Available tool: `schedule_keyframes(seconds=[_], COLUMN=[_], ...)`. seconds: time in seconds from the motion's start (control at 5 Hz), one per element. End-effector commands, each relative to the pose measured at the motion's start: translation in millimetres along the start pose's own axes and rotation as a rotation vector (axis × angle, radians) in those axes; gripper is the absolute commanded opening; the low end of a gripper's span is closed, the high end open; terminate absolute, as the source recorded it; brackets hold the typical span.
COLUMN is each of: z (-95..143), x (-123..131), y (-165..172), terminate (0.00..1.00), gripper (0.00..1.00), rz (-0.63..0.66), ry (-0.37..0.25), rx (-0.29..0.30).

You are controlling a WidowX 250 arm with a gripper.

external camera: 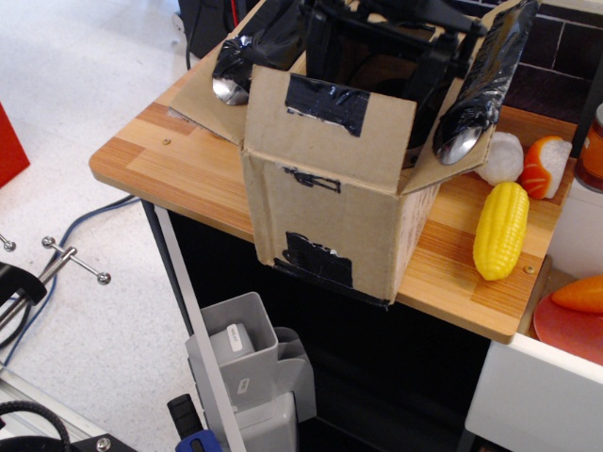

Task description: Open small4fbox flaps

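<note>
The small4fbox (330,221), brown cardboard with black tape patches, stands on the wooden table (170,160). Its near flap (330,127) stands upright with a black tape patch. The left flap (212,99) is folded outward and carries a silver disc (229,89). The right flap (476,94) stands open, leaning outward, with black tape and a silver disc (455,143). The far flap is hidden behind the gripper. My black gripper (386,42) hangs in the box opening, just behind the near flap, partly cut off by the top edge. How its jaws stand is not visible.
A yellow toy corn (500,229) lies right of the box, with a white toy (504,155) and an orange-white toy (546,165) behind it. An orange plate (565,330) is at the far right. The table's front edge is close under the box. A grey device (245,367) stands on the floor below.
</note>
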State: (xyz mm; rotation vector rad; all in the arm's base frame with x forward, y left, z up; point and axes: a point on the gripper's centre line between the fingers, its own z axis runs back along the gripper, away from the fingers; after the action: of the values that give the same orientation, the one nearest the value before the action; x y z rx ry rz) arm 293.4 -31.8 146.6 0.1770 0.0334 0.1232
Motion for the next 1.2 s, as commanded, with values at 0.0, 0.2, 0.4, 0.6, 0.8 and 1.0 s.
schedule_keyframes(seconds=[0.0,0.2,0.4,0.6,0.8,1.0], z=[26.9,27.0,22.1,14.3,5.0,-4.6], x=[-17.0,-27.8,-36.9,-44.6,-58.5,-72.0], y=[8.6,10.9,12.0,13.7,8.0,2.6], terminate=[0.00,0.00,0.00,0.00,0.00,0.00], gripper=[1.00,1.00,1.00,1.00,1.00,1.00], rz=[0.052,0.080,0.101,0.121,0.161,0.201], ry=[-0.040,-0.035,-0.026,-0.010,-0.004,-0.021], rx=[0.003,-0.008,-0.026,-0.053,-0.090,-0.101])
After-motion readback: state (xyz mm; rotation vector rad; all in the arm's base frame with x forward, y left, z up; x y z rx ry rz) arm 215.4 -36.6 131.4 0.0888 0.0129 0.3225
